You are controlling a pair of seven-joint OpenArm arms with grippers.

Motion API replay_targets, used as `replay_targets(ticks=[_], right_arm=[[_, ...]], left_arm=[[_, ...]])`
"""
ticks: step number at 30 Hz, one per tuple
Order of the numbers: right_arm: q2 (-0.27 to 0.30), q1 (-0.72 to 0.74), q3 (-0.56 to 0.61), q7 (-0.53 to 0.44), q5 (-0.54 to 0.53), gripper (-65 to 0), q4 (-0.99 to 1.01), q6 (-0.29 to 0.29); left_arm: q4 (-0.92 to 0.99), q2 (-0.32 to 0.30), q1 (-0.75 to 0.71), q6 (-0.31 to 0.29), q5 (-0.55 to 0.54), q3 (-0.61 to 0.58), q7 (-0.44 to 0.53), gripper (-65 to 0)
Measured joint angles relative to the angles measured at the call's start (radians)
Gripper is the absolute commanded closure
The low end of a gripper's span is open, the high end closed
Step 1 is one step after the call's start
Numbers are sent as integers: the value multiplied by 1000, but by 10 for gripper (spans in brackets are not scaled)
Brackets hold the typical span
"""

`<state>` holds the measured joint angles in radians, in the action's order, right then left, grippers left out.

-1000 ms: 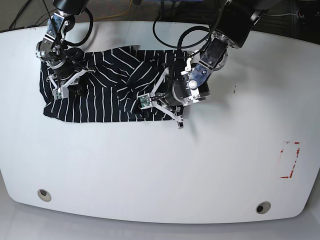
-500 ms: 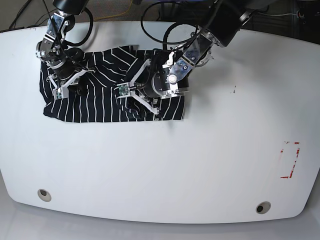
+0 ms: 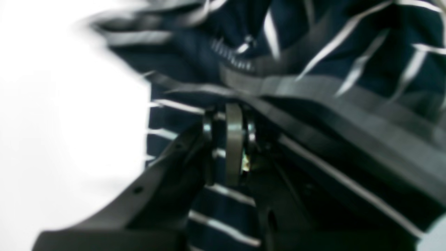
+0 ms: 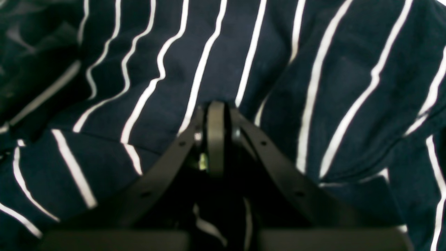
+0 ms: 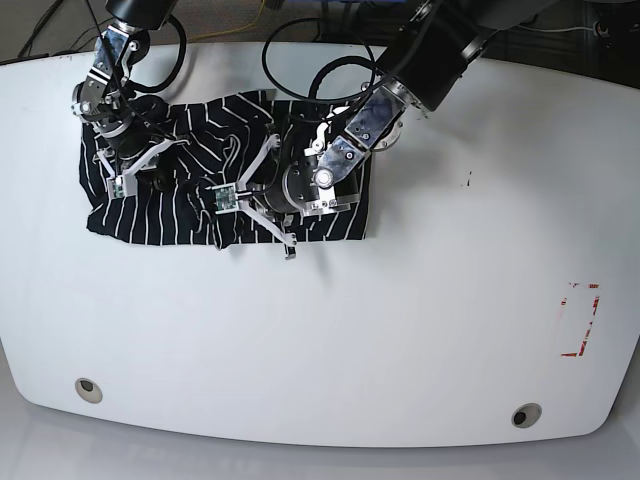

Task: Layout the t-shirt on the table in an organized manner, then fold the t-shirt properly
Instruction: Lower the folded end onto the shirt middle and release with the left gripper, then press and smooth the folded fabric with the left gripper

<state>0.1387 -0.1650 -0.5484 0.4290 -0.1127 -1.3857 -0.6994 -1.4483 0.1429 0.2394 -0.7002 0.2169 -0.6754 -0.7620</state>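
Note:
The t-shirt (image 5: 170, 215), black with thin white stripes, lies crumpled at the table's (image 5: 400, 330) far left. My left gripper (image 5: 250, 212) is raised over the shirt's middle, near its front edge. In the left wrist view, that gripper (image 3: 232, 139) is shut on a gathered fold of the t-shirt (image 3: 348, 35). My right gripper (image 5: 143, 172) is raised over the shirt's left part. The right wrist view shows its fingers (image 4: 216, 136) shut, with striped t-shirt (image 4: 313, 69) fabric puckered at the tips.
Two round grommets (image 5: 88, 389) (image 5: 526, 414) sit near the table's front edge. A red-marked rectangle (image 5: 580, 320) is at the right. Dark cables (image 5: 300, 40) loop along the table's back edge behind the arms.
My left gripper has travelled left across the shirt, while the shirt's right edge has stayed about where it was. The right gripper has stayed put.

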Motion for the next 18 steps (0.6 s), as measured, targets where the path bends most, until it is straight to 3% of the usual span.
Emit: replay_targets(ticks=[12, 18], right_arm=[[0, 0, 0, 0, 0, -24, 0, 0], [0, 0, 0, 0, 0, -24, 0, 0]], left_arm=[[-188, -2, -3, -1, -7, 6, -3, -31], [-287, -1, -60, -2, -5, 74, -3, -31]])
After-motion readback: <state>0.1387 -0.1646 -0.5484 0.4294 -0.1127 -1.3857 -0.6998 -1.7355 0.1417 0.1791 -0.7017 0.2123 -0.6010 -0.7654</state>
